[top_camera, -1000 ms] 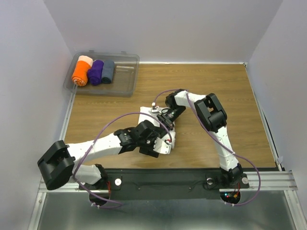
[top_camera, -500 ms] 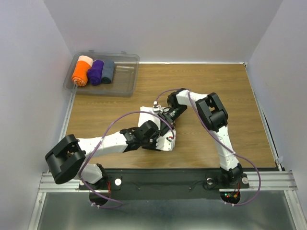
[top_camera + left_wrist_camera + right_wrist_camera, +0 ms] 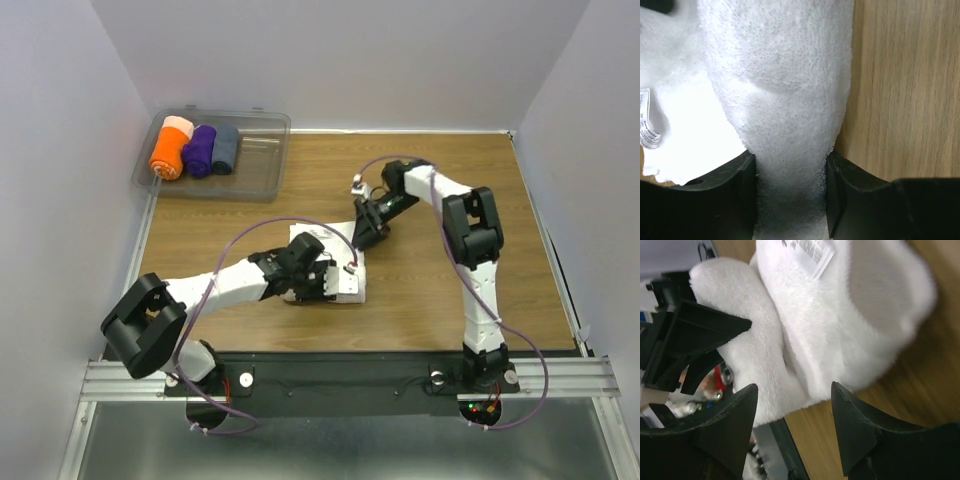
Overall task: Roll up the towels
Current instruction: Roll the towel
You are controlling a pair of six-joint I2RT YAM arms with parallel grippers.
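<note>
The white towel [image 3: 350,280] lies partly rolled on the wooden table, near the front middle. My left gripper [image 3: 326,283] is shut on the rolled part. In the left wrist view the thick terry roll [image 3: 785,90] is squeezed between both black fingers [image 3: 742,192], and a flat layer with a label spreads to its left. My right gripper [image 3: 366,236] hovers at the towel's right edge, near its back corner, open and holding nothing. In the right wrist view the bunched towel [image 3: 840,325] sits ahead of the spread fingertips [image 3: 747,400], with the left gripper [image 3: 690,340] clamped on its far side.
A clear plastic bin [image 3: 262,165] stands at the back left corner and holds an orange roll [image 3: 168,155], a purple roll [image 3: 201,150] and a grey-blue roll [image 3: 225,148]. White walls close in the table on three sides.
My right gripper has let go of the towel, opened and pulled back to the upper right. My left gripper has closed on the roll and shifted slightly away from the front edge.
</note>
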